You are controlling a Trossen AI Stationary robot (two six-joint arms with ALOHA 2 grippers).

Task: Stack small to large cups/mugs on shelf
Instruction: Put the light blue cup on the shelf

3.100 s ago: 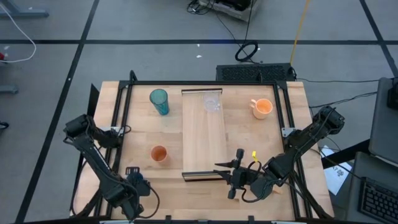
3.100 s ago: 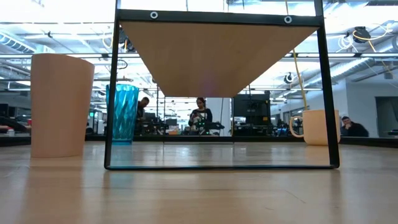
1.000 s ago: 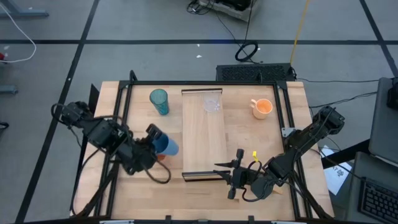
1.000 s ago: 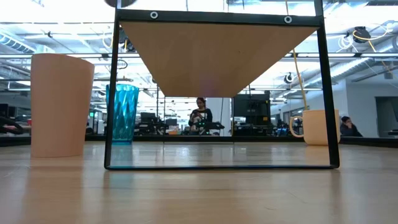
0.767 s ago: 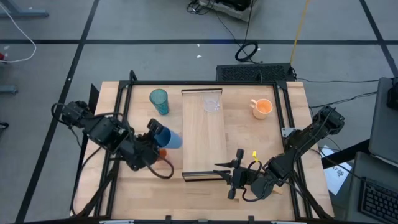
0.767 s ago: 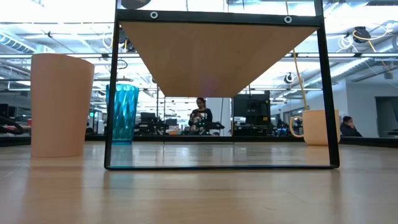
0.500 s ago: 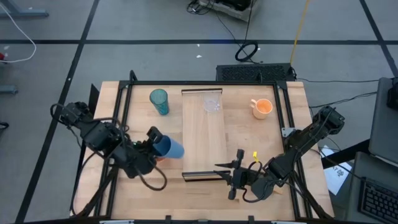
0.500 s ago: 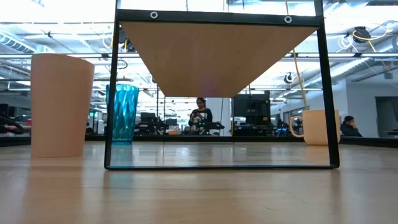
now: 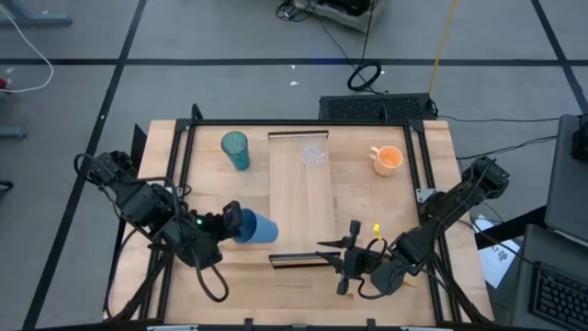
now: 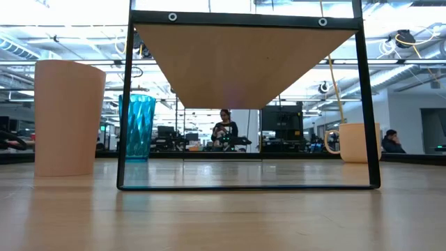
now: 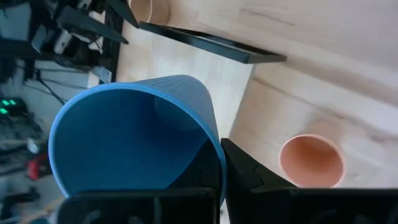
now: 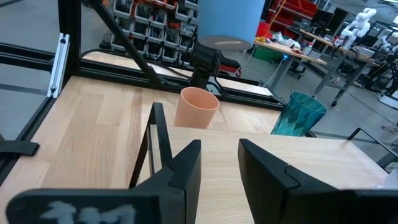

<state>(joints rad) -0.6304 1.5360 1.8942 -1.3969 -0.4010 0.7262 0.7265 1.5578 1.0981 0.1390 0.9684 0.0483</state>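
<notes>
My left gripper [image 9: 234,221] is shut on the blue cup [image 9: 257,227] and holds it in the air left of the shelf [image 9: 300,198], above the small orange cup [image 11: 311,160]. The orange cup stands upright on the table [image 12: 197,107] and is hidden in the high view. The teal tumbler [image 9: 235,149] stands left of the shelf's far end. The clear glass cup [image 9: 313,152] stands on the shelf's far end. The orange handled mug [image 9: 388,159] stands on the table to the right. My right gripper [image 9: 338,257] waits open at the shelf's near end. My left gripper holds the blue cup by its wall at the rim [image 11: 214,146], with one finger inside the mouth and one finger [image 11: 249,174] outside. It comes from the table's left. The cup is lifted clear and tilted, its mouth toward the gripper and its base toward the shelf.
The shelf stands raised on a black frame [image 10: 125,104], with open space under it. A black rail frame [image 9: 184,147] runs round the tabletop. A tan vessel [image 11: 149,9] shows past the shelf's near end, beside the right arm. Bare table lies between the shelf and the orange mug.
My left gripper has carried the blue cup first a little toward the far edge, then back toward the near edge and slightly right toward the shelf. It has stayed shut on the cup. The right arm has kept still.
</notes>
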